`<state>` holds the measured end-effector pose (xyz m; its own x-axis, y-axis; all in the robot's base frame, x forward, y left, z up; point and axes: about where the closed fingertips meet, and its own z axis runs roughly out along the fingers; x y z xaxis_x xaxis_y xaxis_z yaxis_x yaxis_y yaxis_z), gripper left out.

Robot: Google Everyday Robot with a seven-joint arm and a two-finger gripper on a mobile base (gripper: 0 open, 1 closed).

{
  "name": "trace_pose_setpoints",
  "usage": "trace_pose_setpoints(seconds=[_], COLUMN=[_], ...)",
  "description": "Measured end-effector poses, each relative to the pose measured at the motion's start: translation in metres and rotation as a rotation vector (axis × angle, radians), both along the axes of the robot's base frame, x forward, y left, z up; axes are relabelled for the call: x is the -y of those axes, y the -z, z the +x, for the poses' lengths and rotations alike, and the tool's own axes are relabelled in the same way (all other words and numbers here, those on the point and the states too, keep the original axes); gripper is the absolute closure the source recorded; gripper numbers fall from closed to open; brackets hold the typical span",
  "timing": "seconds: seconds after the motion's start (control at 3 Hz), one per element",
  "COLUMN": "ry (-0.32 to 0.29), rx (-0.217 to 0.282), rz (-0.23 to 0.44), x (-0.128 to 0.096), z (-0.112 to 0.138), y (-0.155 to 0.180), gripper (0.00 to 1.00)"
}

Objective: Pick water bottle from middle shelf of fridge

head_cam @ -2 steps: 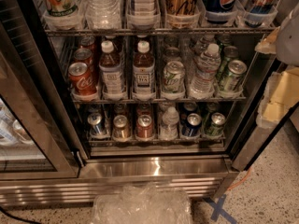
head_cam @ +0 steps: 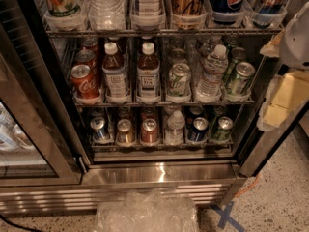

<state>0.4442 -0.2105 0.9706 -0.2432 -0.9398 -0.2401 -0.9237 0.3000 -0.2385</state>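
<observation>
The fridge [head_cam: 159, 175] stands open in front of me, with a closed glass door to the left. The water bottle [head_cam: 211, 72], clear and ribbed with a white cap and pale label, stands upright at the front of the middle shelf [head_cam: 164, 101], second lane from the right. Green cans stand on both sides of it. My gripper [head_cam: 282, 100], cream and white, shows at the right edge of the view, outside the fridge. It is to the right of the bottle and slightly lower, well apart from it.
The middle shelf also holds red cola cans [head_cam: 84, 81] and two brown tea bottles [head_cam: 147, 74]. The lower rack holds small cans and another small clear bottle [head_cam: 175, 127]. The glass door [head_cam: 29, 124] is on the left. Crumpled clear plastic [head_cam: 145, 211] and a blue tape cross [head_cam: 225, 216] lie on the floor.
</observation>
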Motion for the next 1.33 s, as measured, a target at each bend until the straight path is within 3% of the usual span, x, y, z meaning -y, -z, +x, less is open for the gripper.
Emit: trace_pose_setpoints(seconds=[0.33,0.67,1.0,1.33], ry=[0.091,0.212,0.238,0.238], rx=[-0.059,-0.105,-0.054,-0.054], rz=[0.140,0.354,0.410,0.411], x=[-0.012,-0.036,-0.042,-0.043], z=[0.001,-0.007,0.005,0.005], y=[0.046,0.095,0.090,0.090], gripper=[0.00,0.00,0.00,0.00])
